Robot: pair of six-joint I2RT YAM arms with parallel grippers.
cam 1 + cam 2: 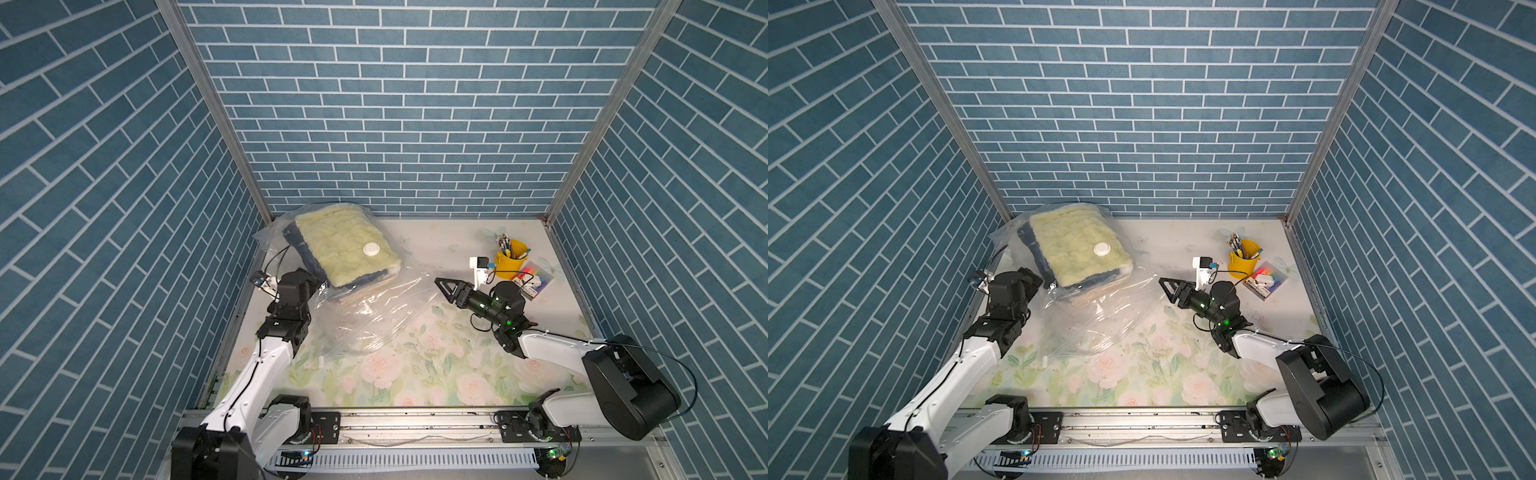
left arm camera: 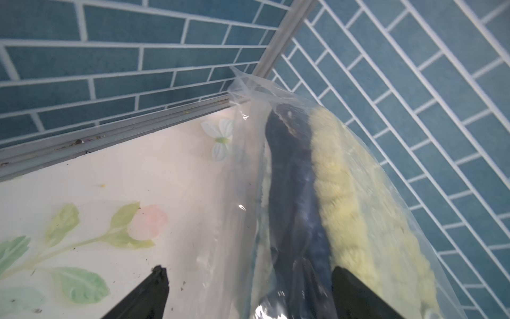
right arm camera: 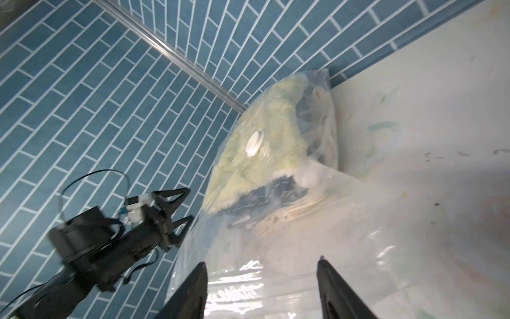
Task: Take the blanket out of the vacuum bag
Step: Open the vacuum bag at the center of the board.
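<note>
Two top views show the vacuum bag point(image 1: 374, 309) lying on the floral table point(image 1: 415, 374), in the 10 o'clock sector near the back corner. The folded blanket point(image 1: 347, 245), pale yellow over dark blue, sits inside the bag at its far end, and the round white valve cap point(image 1: 371, 248) rests on top of it. Slack clear plastic spreads from the blanket toward 5 o'clock. The left gripper point(image 1: 1040, 280) is at the blanket's 8 o'clock side, largely hidden by its own wrist. The right gripper point(image 1: 444, 291) is at the bag's 3 o'clock edge, pointing toward 10 o'clock. A yellow bucket point(image 1: 511, 259) of pens stands at the table's 2 o'clock, well apart from the bag. Left wrist view: the fingers point(image 2: 154, 290) are spread wide. The bagged blanket edge lies between them, one finger stands clear of the plastic, and nothing is clamped. Right wrist view: the right jaws stand parted over loose, glossy bag plastic, with no plastic seen pinched between them. The blanket is inside the bag, and the left gripper appears beside it with jaws apart.
</note>
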